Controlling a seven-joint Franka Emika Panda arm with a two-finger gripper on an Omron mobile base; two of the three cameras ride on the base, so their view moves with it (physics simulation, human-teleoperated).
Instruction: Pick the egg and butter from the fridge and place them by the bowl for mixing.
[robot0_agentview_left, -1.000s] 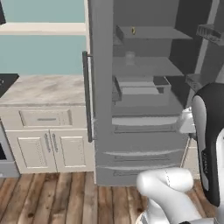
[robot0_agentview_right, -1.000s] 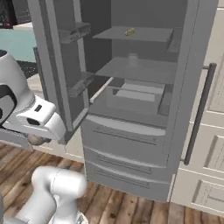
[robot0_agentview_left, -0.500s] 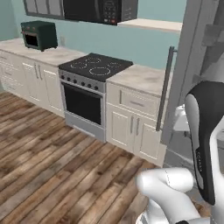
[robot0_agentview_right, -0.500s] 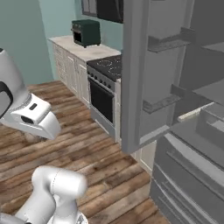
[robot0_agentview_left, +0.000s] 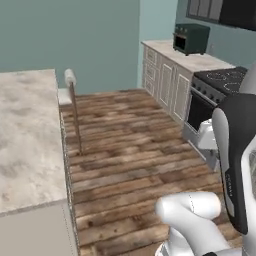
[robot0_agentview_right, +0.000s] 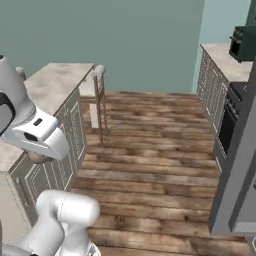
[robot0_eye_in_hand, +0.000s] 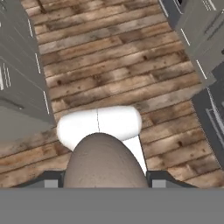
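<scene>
End effector (robot0_eye_in_hand: 105, 186): closed around the egg (robot0_eye_in_hand: 104, 162), whose pale beige-grey round bulges between the finger tips; a snug hold keeps it from rolling free during travel.
Carry height: egg hangs over the wooden floor (robot0_eye_in_hand: 113, 74), tucked near the base, likely for steadiness.
Tabletop (robot0_agentview_left: 22, 135): marble island to the left, probably the drop-off side; bowl unseen.
Stove (robot0_agentview_left: 220, 85): right, well apart.

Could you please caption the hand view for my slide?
Pale beige-grey egg held in the gripper above brown wooden plank floor.
</scene>
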